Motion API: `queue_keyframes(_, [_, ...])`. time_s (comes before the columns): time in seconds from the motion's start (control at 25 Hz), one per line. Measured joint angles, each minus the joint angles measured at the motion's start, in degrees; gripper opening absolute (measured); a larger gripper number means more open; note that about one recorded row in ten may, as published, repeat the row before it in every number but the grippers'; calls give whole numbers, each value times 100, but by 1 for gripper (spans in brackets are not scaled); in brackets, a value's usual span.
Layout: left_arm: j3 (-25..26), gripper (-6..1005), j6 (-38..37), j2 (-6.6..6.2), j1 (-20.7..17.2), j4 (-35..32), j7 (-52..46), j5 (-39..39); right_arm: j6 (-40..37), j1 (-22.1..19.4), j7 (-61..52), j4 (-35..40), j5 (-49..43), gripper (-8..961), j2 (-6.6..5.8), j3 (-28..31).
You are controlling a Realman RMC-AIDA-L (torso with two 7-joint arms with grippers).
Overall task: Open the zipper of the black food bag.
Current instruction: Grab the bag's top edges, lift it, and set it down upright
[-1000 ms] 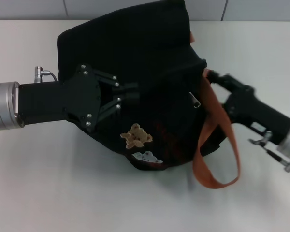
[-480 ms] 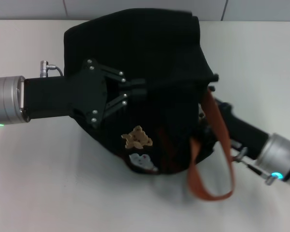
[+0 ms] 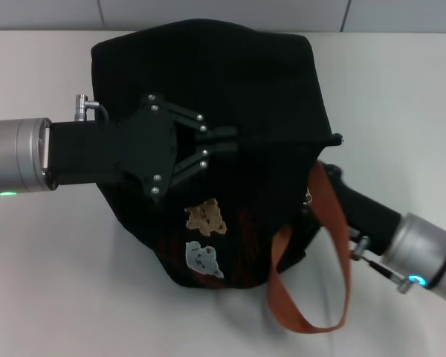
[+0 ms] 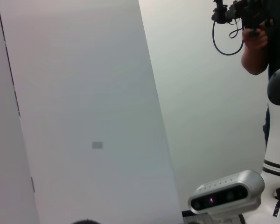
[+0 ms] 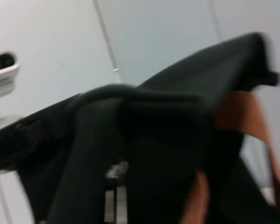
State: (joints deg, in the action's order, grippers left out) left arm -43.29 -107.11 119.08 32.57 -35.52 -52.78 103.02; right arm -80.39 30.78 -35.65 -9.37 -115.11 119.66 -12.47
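At table (image 3: 52, 282) centre: black food bag (image 3: 267, 89) bunched, rust-brown strap (image 3: 334, 245) trailing right. Left pincer (image 3: 227, 143) pressed on bag's middle, fingers drawn in, pinching fabric. Right pincer hidden behind bag's right side; state not readable. Zipper pull discernible.

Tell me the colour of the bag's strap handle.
Rust-brown strap handle, clearest in the head view.

Matt black cloth forms the black food bag (image 3: 238, 82); its strap (image 3: 334, 245) is rust-brown woven webbing. The left gripper (image 3: 227, 145) is matt black plastic with small bright screws; both wrists are brushed silver metal
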Motion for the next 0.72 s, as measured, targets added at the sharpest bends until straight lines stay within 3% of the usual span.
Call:
queue_keyframes(0.2, [-3, 77, -1, -20, -126, 1, 0, 1, -564, -422, -45, 388, 39, 785, -19, 333])
queue_keyframes(0.32, [-4, 77, -67, -39, -302, 2, 41, -2, -1280, -677, -44, 737, 43, 775, -23, 608])
queue_keyframes(0.72, [36, 78, -476, -52, -435, 315, 360, -299, -1544, -492, 68, 1024, 23, 740, -8, 594])
